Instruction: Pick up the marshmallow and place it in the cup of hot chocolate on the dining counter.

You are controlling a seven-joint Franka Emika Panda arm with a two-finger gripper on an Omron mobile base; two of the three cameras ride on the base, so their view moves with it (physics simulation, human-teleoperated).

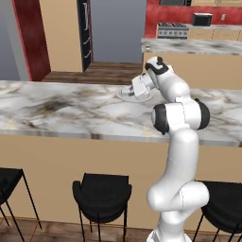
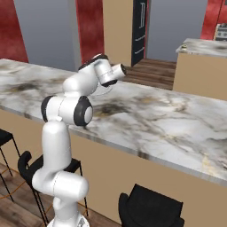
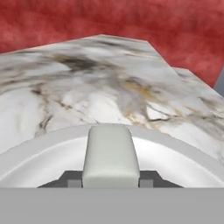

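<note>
Marshmallow (image 3: pixel 110 155) sits on the white plate (image 3: pixel 183 159), pinched between the claw (image 3: pixel 110 178) fingertips (image 3: pixel 70 178), claw clamped on it. Plate rests on the marble worktop (image 1: pixel 71 111), near its far edge, black stools (image 1: pixel 101 196) below.

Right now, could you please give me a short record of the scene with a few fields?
setting: simulated kitchen, dining counter with marble top
claw: shut on the marshmallow, low over the plate
marshmallow: pale rounded block between the claw's fingertips
plate: white, on the counter under the claw
stools: black stool in front of the counter
task stage: marshmallow gripped, not yet lifted clear of the plate
</note>
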